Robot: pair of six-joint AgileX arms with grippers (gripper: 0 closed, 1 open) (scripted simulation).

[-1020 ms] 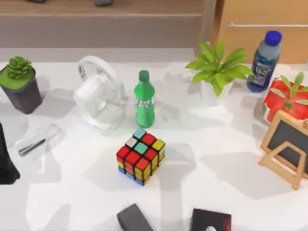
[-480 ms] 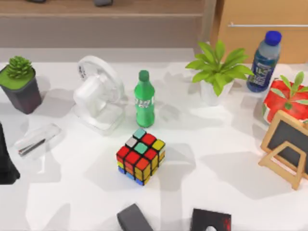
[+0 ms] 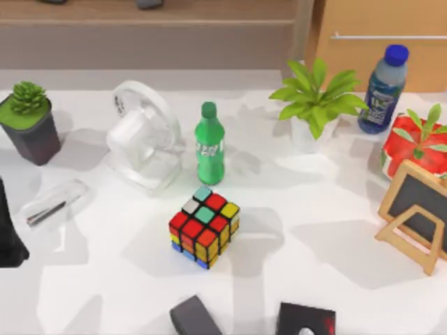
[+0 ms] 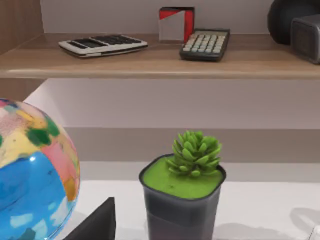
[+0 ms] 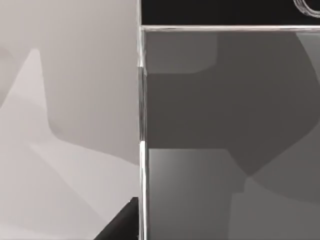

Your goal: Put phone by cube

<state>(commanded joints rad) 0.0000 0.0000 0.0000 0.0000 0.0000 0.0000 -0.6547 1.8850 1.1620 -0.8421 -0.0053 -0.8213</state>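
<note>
The cube, a 3x3 puzzle with red, yellow, teal and white stickers, sits on the white table near the middle of the top view. The phone is seen very close in the right wrist view: a grey glossy screen, a silver-white frame and the arc of its round home button. A dark part of my right gripper shows beside the phone's long edge. Whether it touches the phone I cannot tell. My left arm stays parked at the table's left edge.
Behind the cube stand a green bottle and a white fan. A leafy plant, blue bottle, red pot and small chalkboard fill the right. A succulent pot is far left. A dark grey block and black square piece lie at the front.
</note>
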